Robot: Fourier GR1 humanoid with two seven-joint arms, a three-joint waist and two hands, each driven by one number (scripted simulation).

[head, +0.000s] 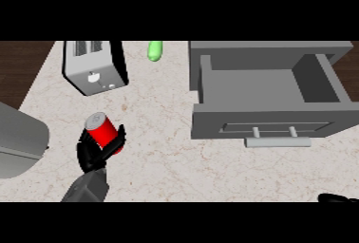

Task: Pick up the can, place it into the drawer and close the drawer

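Left hand [95, 151] curled round a red can [103, 131], the can tilted, grey top toward upper left, over the marble counter [161, 156]. Right hand [336, 198] barely showing at the lower right edge, fingers unreadable. Grey drawer [270, 90] pulled open to the right, handle [277, 141] at its front. Toaster [95, 66] at upper left, green item [155, 50] beside it. Grey appliance [17, 142] at left edge.

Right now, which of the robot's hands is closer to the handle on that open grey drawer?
The right hand, showing at the lower right edge, below the pale bar handle. The left hand is far to the handle's left, fingers curled around the red can.
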